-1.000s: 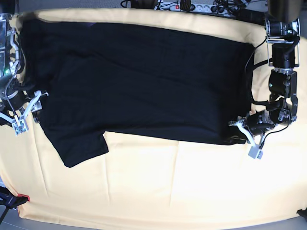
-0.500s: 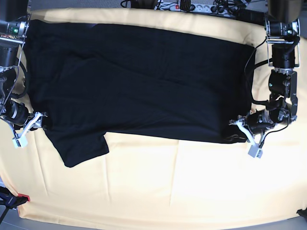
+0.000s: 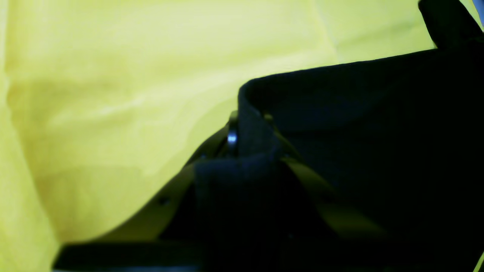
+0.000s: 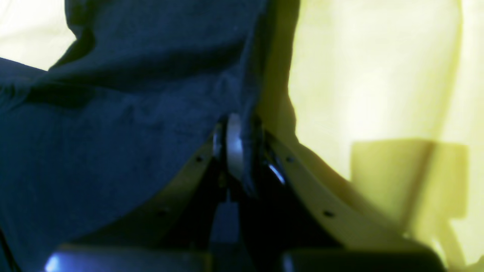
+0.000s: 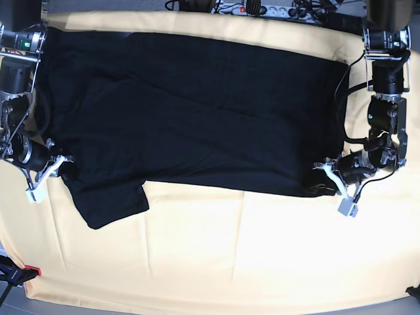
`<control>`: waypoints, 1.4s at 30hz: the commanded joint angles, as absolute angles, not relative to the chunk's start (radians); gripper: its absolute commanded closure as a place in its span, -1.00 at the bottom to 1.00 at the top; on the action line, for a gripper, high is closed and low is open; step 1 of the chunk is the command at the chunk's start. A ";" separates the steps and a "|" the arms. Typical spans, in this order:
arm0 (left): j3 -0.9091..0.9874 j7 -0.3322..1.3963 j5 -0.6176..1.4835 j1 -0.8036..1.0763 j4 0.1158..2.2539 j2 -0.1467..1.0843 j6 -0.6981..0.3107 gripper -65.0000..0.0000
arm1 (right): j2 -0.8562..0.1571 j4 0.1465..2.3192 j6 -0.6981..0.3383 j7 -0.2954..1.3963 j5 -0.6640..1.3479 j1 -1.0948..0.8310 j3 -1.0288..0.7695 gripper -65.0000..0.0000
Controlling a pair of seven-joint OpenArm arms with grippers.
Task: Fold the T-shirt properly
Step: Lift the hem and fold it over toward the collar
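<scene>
- Pale yellow cloth (image 5: 216, 249) covers the surface; creased, with a broad bare band along the near side.
- Power strip (image 5: 252, 8) and tangled cables at the far edge, beyond the cloth.
- Small red-tipped object (image 5: 31, 271) at the near left corner; identity unclear.
- Nothing lies on top of the T-shirt (image 5: 190, 111); only the two arms stand at its left and right ends.
- T-shirt: plain black, spread flat across the far half of the cloth, long axis left to right. No print visible on the upward face.
- One short sleeve (image 5: 108, 200) juts toward the near side at the left end. Shallow wrinkles run across the body.
- Left hand (image 5: 331, 180), at the scene's right: closed on the T-shirt's near right corner. Its wrist view shows a black fold (image 3: 253, 128) pinched between the fingers, raised off the cloth.
- Right hand (image 5: 49, 172), at the scene's left: closed on the T-shirt's left edge just above the sleeve. Wrist view shows dark fabric (image 4: 132, 132) clamped at the fingertips, yellow cloth to the right.
</scene>
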State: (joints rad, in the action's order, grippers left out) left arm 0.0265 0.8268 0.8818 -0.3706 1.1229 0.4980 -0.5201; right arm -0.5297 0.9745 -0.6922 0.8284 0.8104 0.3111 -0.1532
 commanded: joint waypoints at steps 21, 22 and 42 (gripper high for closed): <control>0.036 1.053 1.174 -0.463 1.139 0.553 -0.694 1.00 | -0.600 1.258 -0.698 0.963 0.928 0.332 -0.158 1.00; 0.036 1.095 1.233 -0.455 1.139 0.567 -0.698 1.00 | -0.613 1.311 -0.698 0.964 0.928 0.299 -0.158 1.00; 0.036 1.396 1.484 -0.330 1.279 0.782 -0.606 1.00 | -0.815 1.536 -0.698 1.078 0.971 0.091 -0.158 1.00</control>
